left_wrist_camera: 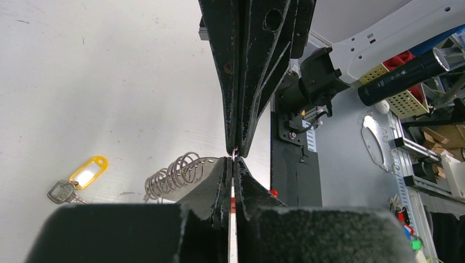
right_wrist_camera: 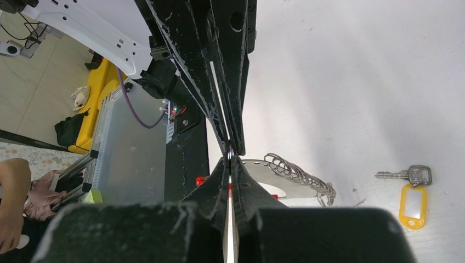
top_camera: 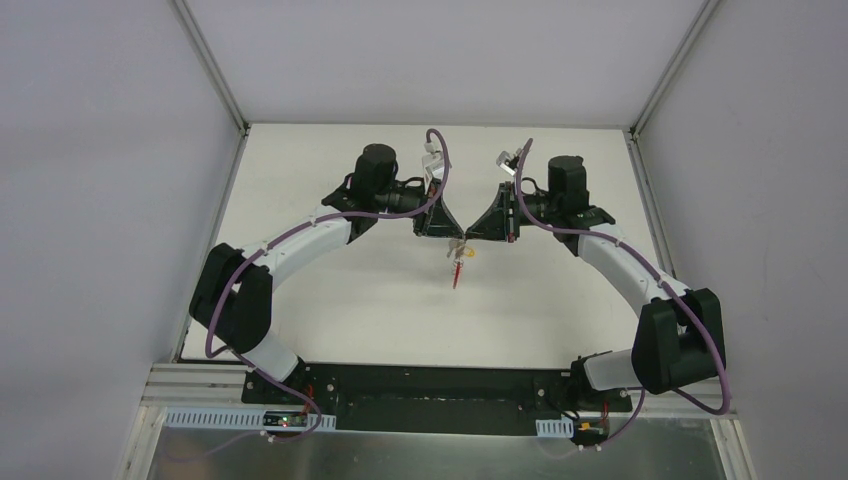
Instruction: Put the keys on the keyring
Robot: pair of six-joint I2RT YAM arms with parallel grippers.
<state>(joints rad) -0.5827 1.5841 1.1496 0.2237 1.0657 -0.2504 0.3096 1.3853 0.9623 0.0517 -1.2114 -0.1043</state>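
My left gripper [top_camera: 458, 237] and right gripper [top_camera: 470, 237] meet tip to tip above the middle of the table. Both are shut, and a thin glinting bit of metal, the keyring seen edge-on, shows pinched where the tips touch [left_wrist_camera: 234, 155]. Below them hangs the keyring, grey wire-like loops along a curved plate with red parts. It also shows in the right wrist view [right_wrist_camera: 299, 172], and its red part shows in the top view [top_camera: 457, 275]. My left gripper [left_wrist_camera: 234, 160] and right gripper [right_wrist_camera: 230, 159] show in their own wrist views.
A single grey key [left_wrist_camera: 63, 192] with a yellow tag [left_wrist_camera: 83, 174] lies on the white table; it also shows in the right wrist view [right_wrist_camera: 412, 175]. The black base rail [top_camera: 430, 385] runs along the near edge.
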